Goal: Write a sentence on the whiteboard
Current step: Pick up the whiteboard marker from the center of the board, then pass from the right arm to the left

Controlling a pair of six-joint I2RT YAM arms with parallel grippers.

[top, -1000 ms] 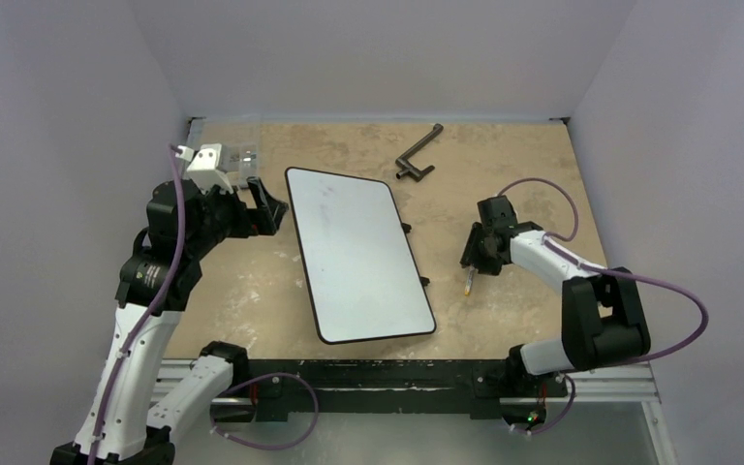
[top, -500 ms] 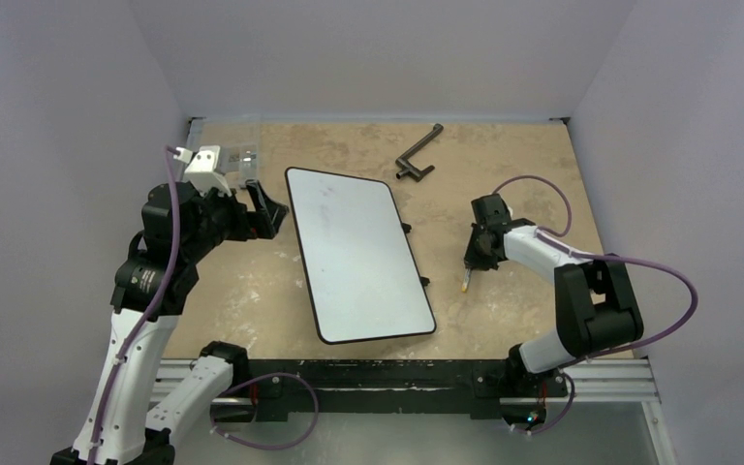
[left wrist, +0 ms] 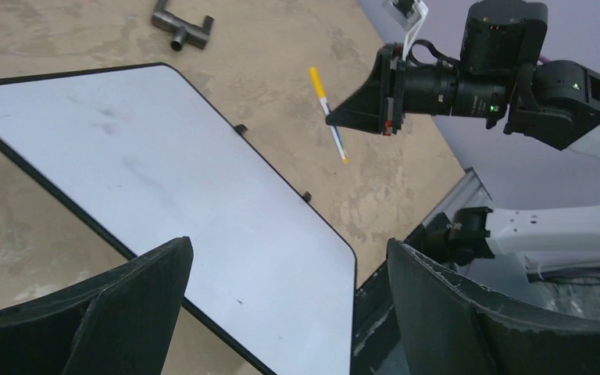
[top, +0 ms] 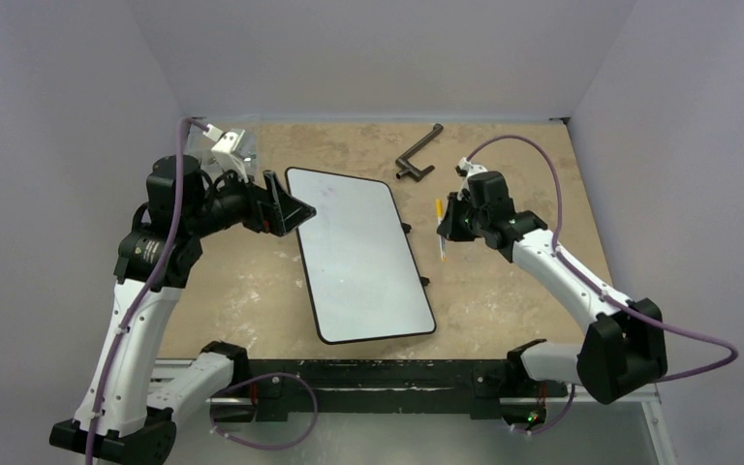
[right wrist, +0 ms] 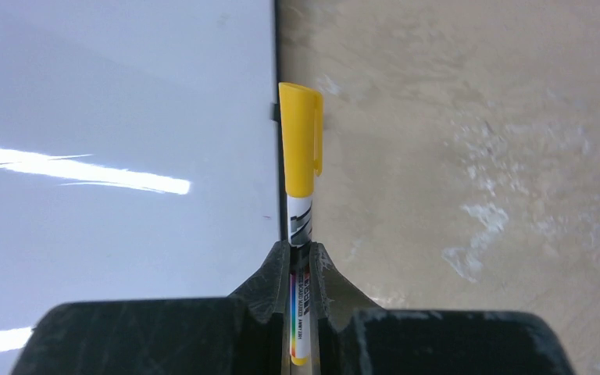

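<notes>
Pale lilac walls are seen closing in on three sides of a mottled beige surface (top: 523, 155), and on it the whiteboard (top: 358, 254) is laid flat, turned a little askew so that its long edges run from far left to near right. Only faint grey smudges are seen on its face; nothing is written on it as yet, so the task is judged to be at its very start. At the whiteboard's far left corner the left gripper (top: 295, 208) is held with its fingers spread wide and nothing between them, seemingly placed there either to steady the board or to take the cap. Off the whiteboard's right edge, about level with its small black feet, the right gripper (right wrist: 301, 254) is clamped tight on the barrel of a marker (right wrist: 300, 156), which is carried clear of the surface. The marker is gripped about halfway along, and its yellow cap is seen to be on; no line can be drawn until that cap is pulled, which is judged to be the next thing called for. Beyond the whiteboard's far right corner, and close by it, a dark metal crank handle (top: 418, 155) is left lying, apparently of no use to the writing.
</notes>
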